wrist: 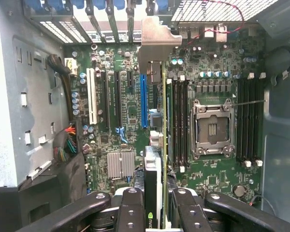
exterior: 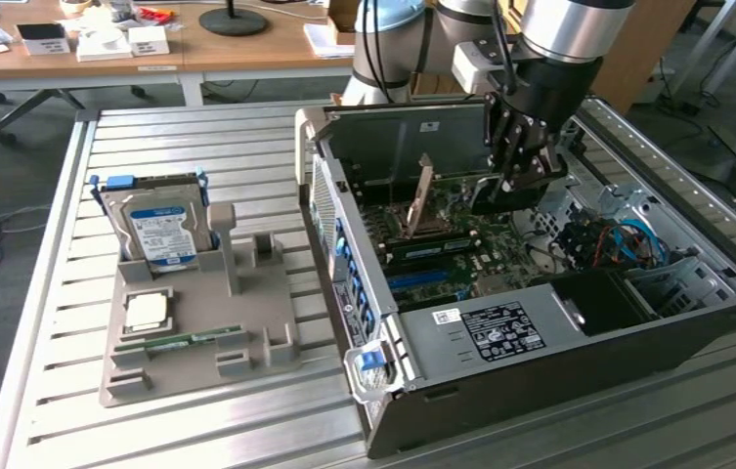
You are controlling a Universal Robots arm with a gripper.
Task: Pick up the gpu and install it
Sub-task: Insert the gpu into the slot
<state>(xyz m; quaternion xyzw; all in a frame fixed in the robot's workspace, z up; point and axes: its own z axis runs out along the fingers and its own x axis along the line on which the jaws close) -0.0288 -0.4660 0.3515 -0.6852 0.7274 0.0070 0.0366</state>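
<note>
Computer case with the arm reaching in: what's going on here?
The robot arm's hand is down inside the open computer case, gripping the graphics card on edge over the motherboard. The card's metal bracket faces the case's rear slots, and the card runs alongside the blue slot. I cannot tell whether it is seated. Outside on the table, a hard drive stands in a grey holder.

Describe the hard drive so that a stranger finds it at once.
On the exterior view's left, beside the open computer case, lies a grey holder. The hard drive stands upright at its far end; unlike the flat chip and green stick nearby, it bears a blue label.
</note>
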